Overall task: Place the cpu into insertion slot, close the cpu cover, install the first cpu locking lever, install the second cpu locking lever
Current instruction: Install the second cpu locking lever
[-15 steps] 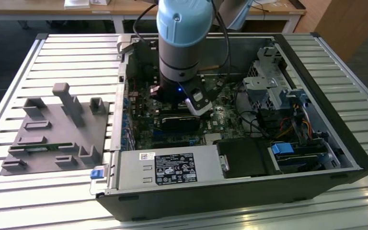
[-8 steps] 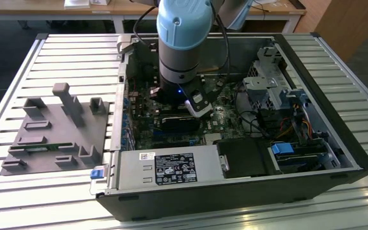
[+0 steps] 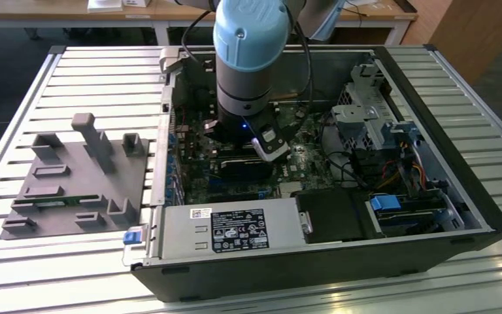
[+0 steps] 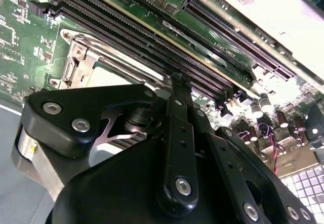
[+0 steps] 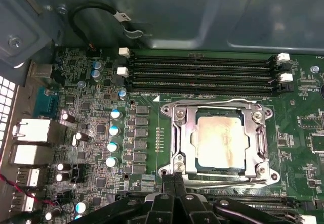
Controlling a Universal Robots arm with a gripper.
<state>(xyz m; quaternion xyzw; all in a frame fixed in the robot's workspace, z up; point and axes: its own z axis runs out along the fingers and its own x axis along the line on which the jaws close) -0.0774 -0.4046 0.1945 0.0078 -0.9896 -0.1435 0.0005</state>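
In the first wrist view the hand [image 5: 174, 179] sits at the bottom centre of the frame, its fingers pressed together into 1 narrow tip holding nothing, just beside the near edge of the cpu cover [image 5: 185, 133]. Beyond it, right of centre, the cpu [image 5: 220, 138] lies seated in the insertion slot [image 5: 202, 162] with the cover down around it, and 4 long memory slots [image 5: 202, 75] run across the upper frame. I judge the risk is the tip slipping off a thin locking lever and scraping the green board [image 5: 152, 148].
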